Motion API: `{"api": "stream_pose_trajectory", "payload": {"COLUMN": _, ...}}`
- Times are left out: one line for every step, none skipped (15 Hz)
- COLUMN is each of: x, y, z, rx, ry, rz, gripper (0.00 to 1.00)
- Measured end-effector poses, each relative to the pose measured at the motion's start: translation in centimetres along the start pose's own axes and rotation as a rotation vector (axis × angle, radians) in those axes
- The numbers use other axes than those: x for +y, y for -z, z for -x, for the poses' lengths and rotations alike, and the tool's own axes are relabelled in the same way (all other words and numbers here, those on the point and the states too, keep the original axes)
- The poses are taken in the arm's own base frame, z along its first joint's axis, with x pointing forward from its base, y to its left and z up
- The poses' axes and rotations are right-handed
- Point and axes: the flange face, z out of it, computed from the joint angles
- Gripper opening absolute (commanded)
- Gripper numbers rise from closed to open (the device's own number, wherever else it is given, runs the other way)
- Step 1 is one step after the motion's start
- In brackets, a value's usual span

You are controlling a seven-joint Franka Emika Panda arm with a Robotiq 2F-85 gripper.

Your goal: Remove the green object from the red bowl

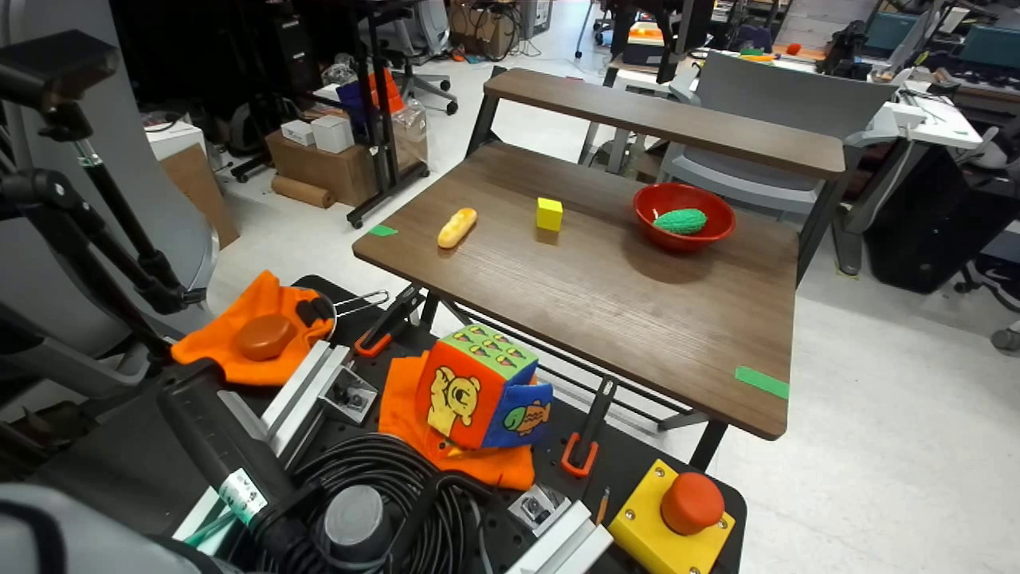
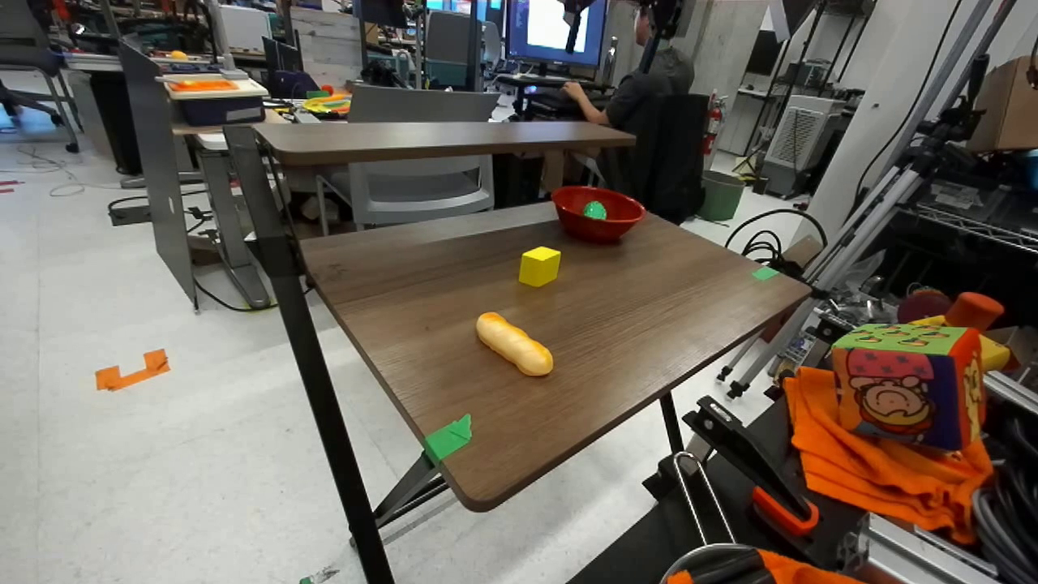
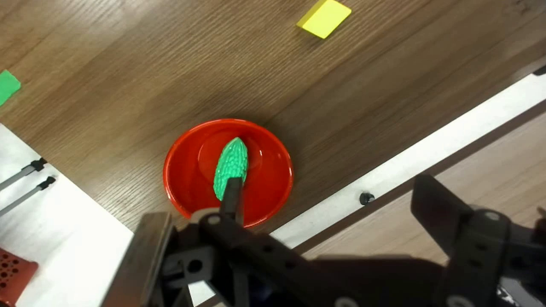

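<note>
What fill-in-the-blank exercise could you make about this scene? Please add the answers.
1. The green object lies in a bowl coloured ____.
2. The cube on the table is coloured ____.
3. Of cube and bowl, the one nearer the bread-like item is the ____.
4. In the wrist view, the fingers are not shut but ____.
Missing words: red; yellow; cube; open.

Smooth shine is seen on red bowl (image 3: 268,175); bumps on green object (image 3: 232,164); wood lines on tabletop (image 3: 170,76).
</note>
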Motion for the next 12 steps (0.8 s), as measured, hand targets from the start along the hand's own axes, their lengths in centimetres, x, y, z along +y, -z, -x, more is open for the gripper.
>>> {"api": "stream_pose_trajectory", "payload": {"x": 0.2, "y": -1.0, "z": -1.1, "rx": -0.007, "ry": -0.021, "rz": -0.007, "gripper": 1.00}}
{"api": "stream_pose_trajectory", "payload": {"x": 0.4, "y": -2.2, "z": -2.2, "rx": -0.015, "ry": -0.044, "rz": -0.012, "gripper": 1.00}}
{"api": "stream_pose_trajectory", "payload": {"x": 0.5, "y": -3.4, "z": -3.2, "rx": -0.021, "ry": -0.061, "rz": -0.011, "gripper": 1.00}}
{"api": "stream_pose_trajectory", "payload": {"x": 0.7, "y": -4.5, "z": -4.1, "rx": -0.026, "ry": -0.073, "rz": -0.004, "gripper": 1.00}}
{"api": "stream_pose_trajectory", "payload": {"x": 0.9, "y": -5.7, "z": -5.0, "rx": -0.031, "ry": -0.087, "rz": 0.008, "gripper": 1.00}}
{"api": "stream_pose_trajectory", "payload": {"x": 1.1, "y": -6.8, "z": -5.8, "rx": -0.038, "ry": -0.101, "rz": 0.021, "gripper": 1.00}}
{"api": "stream_pose_trajectory", "payload": {"x": 1.4, "y": -8.0, "z": -6.5, "rx": -0.048, "ry": -0.115, "rz": 0.038, "gripper": 1.00}}
{"api": "stream_pose_trajectory", "payload": {"x": 1.6, "y": -9.0, "z": -7.2, "rx": -0.058, "ry": -0.129, "rz": 0.054, "gripper": 1.00}}
{"api": "stream_pose_trajectory", "payload": {"x": 1.9, "y": -10.0, "z": -7.8, "rx": -0.072, "ry": -0.139, "rz": 0.072, "gripper": 1.00}}
{"api": "stream_pose_trajectory", "payload": {"x": 2.1, "y": -11.1, "z": -8.3, "rx": -0.083, "ry": -0.147, "rz": 0.088, "gripper": 1.00}}
{"api": "stream_pose_trajectory", "payload": {"x": 2.4, "y": -12.1, "z": -8.8, "rx": -0.088, "ry": -0.154, "rz": 0.100, "gripper": 1.00}}
{"api": "stream_pose_trajectory", "payload": {"x": 2.6, "y": -13.0, "z": -9.4, "rx": -0.088, "ry": -0.162, "rz": 0.110, "gripper": 1.00}}
